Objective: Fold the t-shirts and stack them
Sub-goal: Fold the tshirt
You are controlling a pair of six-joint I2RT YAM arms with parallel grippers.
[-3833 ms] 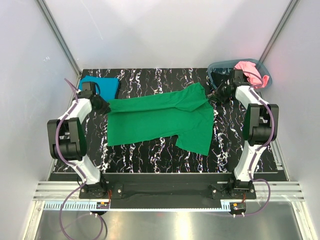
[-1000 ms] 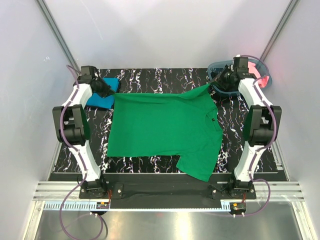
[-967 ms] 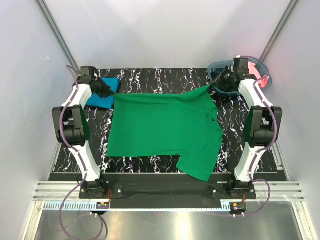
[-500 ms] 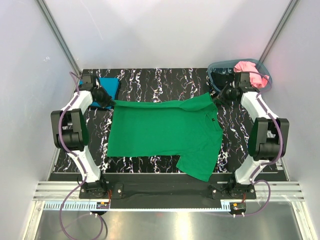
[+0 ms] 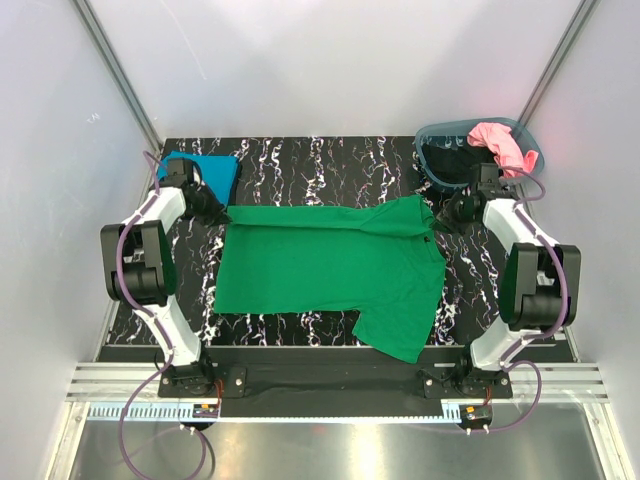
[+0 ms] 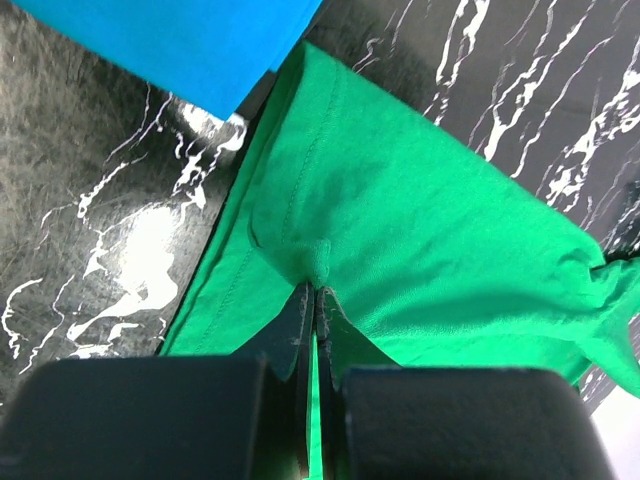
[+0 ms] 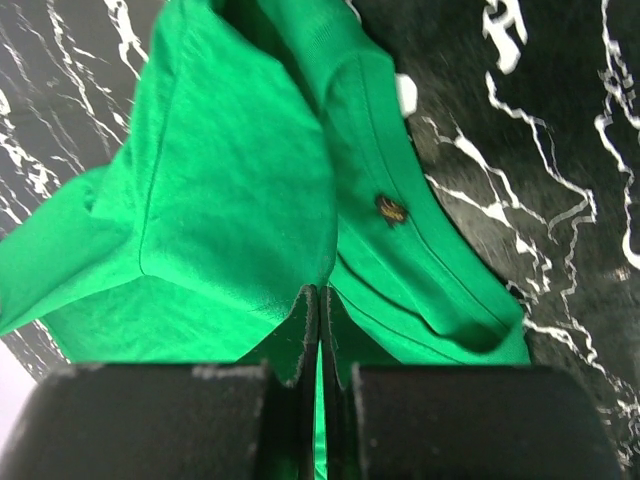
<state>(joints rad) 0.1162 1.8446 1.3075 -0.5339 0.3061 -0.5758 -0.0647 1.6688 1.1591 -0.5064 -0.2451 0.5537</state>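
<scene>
I am looking down on a black, white-veined table [image 5: 300, 160] inside a pale-walled enclosure. The green t-shirt [image 5: 320, 265] is lying spread across its middle, and I am taking it as my reference.

- Nearest to the arm bases, one sleeve is reaching out from the shirt's near right corner, close to the table's near edge.
- The body is lying mostly flat, with the collar facing right.
- At the shirt's far left corner the left gripper [image 5: 213, 212] is pinching the cloth. In the left wrist view its fingers [image 6: 290, 330] are pressing together with a small pucker of green between the tips.
- At the far right corner, by the collar, the right gripper [image 5: 447, 212] is doing the same, with its jaws clamped on a fold of green fabric.
- Beyond the far left corner, the teal t-shirt [image 5: 205, 168] is sitting folded, just beside the green edge.
- Beyond the far right corner, a grey-blue basket [image 5: 432, 135] is holding a black t-shirt [image 5: 448, 160], with a pink t-shirt [image 5: 497, 143] draping over its rim.
</scene>
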